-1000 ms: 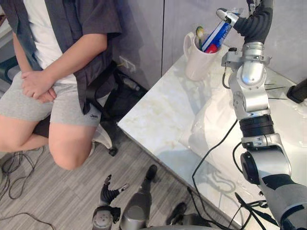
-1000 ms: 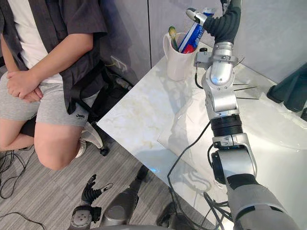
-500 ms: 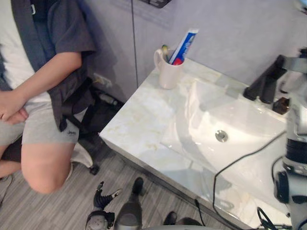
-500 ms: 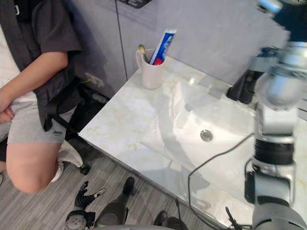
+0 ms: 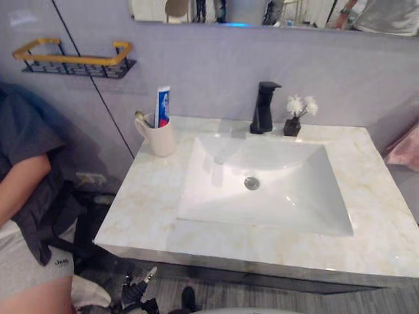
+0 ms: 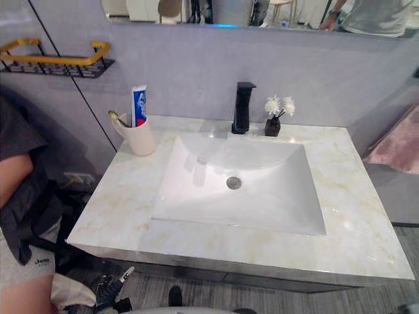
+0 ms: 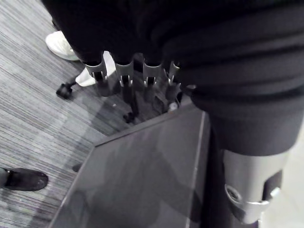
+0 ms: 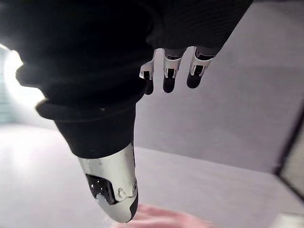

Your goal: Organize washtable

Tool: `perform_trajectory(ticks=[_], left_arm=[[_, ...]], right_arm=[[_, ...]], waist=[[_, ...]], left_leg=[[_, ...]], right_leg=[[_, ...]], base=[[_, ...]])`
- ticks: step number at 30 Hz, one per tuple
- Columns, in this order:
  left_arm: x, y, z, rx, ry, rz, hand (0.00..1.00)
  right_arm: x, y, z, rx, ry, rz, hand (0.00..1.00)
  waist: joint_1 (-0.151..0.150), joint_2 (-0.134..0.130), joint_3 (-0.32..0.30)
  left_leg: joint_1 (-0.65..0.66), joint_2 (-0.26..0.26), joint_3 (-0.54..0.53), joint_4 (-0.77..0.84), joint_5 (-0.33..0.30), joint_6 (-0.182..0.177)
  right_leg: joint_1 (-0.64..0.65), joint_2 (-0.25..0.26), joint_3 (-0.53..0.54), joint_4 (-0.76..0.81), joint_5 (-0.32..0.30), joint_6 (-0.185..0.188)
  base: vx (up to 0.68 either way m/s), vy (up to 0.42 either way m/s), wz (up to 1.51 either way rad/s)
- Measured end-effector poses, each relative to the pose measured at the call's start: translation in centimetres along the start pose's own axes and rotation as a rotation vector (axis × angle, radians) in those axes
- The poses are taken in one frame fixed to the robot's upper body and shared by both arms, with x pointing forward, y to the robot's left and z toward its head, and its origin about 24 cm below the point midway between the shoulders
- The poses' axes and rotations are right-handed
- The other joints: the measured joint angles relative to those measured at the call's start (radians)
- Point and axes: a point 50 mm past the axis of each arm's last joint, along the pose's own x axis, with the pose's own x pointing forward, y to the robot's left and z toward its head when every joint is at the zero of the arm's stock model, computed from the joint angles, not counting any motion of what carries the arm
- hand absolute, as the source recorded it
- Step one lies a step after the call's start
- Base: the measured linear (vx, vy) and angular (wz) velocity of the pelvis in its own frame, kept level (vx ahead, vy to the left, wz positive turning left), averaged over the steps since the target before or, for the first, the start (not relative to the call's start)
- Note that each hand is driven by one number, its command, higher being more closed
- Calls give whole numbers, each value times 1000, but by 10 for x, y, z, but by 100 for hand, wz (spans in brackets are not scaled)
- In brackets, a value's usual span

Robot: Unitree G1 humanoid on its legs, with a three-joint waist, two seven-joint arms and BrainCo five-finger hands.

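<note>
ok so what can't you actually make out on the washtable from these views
Toothbrush: handle hidden inside the mug, both eye views.
Toothpaste: lower end hidden in the same mug.
Pink cloth: cut off by the right edge of both eye views.
Person: mostly cut off by the left edge.
Mirror: cut off by the top edge, reflections too small to read.
</note>
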Motion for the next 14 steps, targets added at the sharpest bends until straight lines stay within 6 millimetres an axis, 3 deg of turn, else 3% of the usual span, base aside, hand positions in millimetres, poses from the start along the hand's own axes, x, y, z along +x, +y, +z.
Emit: perform_trajectory(ticks=[2, 5, 7, 10, 14], left_arm=[[0, -2, 0, 6, 4, -8, 0], [-2, -6, -4, 28, 15, -36, 0], [-4, -14, -10, 55, 41, -84, 0], [-6, -21, -16, 85, 66, -118, 0], [-5, -21, -16, 95, 67, -129, 0]], right_arm=[[-17, 11, -46, -68, 201, 97, 0], [-45, 25, -88, -146, 388, 256, 0], [-77, 34, -124, -225, 570, 418, 0], [-97, 29, -148, -285, 708, 482, 0], [-107, 22, -159, -318, 780, 514, 0]], waist=[[4, -1, 0], [11, -2, 1], [30, 0, 3], [45, 1, 7], [47, -11, 19]], left_leg=[[7, 12, 75, 0, 0, 0], [23, 8, 102, 0, 0, 0], [33, -4, 108, 0, -4, 7], [39, -22, 107, 0, -11, 16], [54, -40, 100, -1, -16, 17]], right_leg=[[3, -6, -2, 5, -8, 11], [17, -17, -1, 10, -12, 16], [23, -31, -1, 17, -19, 22], [33, -48, -6, 18, -26, 31], [59, -60, -15, 5, -27, 34]], base=[[-19, 8, 5], [12, 12, 0], [45, 44, 1], [64, 39, 7], [75, 15, 6]])
